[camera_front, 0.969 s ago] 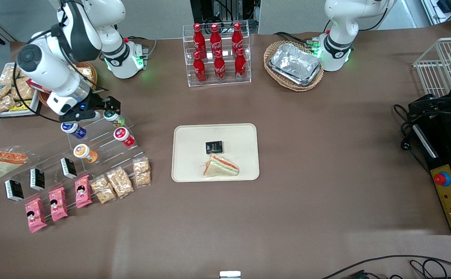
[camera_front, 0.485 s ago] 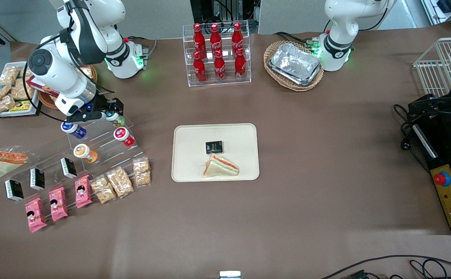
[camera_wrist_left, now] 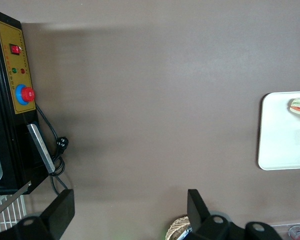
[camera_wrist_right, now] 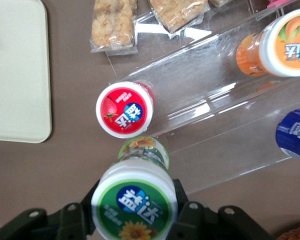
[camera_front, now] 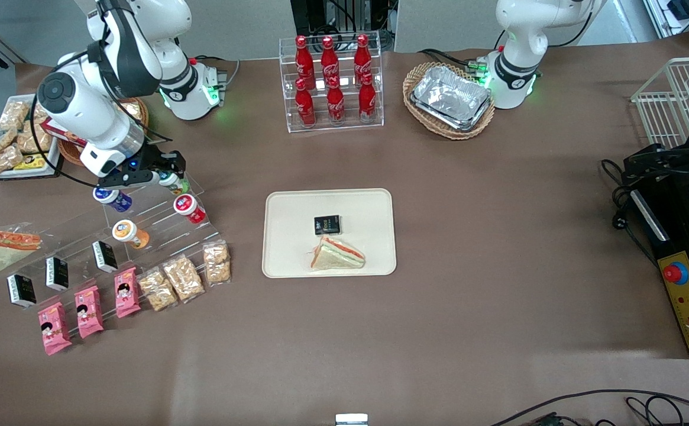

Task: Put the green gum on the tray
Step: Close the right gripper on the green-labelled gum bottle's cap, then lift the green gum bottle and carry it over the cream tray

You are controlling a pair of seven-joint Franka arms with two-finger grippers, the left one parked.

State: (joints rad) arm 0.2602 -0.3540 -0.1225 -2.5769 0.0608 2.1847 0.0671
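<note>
The green gum (camera_front: 173, 183) stands on the top step of a clear stepped stand (camera_front: 155, 216), toward the working arm's end of the table. Its white-rimmed green lid (camera_wrist_right: 133, 205) fills the space between my gripper's black fingers (camera_wrist_right: 179, 206), which press against its two sides. My gripper (camera_front: 167, 176) is shut on it. The cream tray (camera_front: 368, 207) lies mid-table, and its corner (camera_wrist_right: 17, 75) shows in the right wrist view. On it are a sandwich (camera_front: 337, 254) and a small black packet (camera_front: 327, 225).
A red-lidded bottle (camera_wrist_right: 125, 110) stands one step lower, close beside the gum. Blue-lidded (camera_front: 110, 197) and orange-lidded (camera_front: 129, 232) bottles share the stand. Snack packets (camera_front: 184, 278) lie in front of it. A cola rack (camera_front: 332, 83) and a basket of foil trays (camera_front: 449, 99) stand farther back.
My gripper has settled around the green gum. The gum has barely shifted on the top step. Nothing else has moved.
</note>
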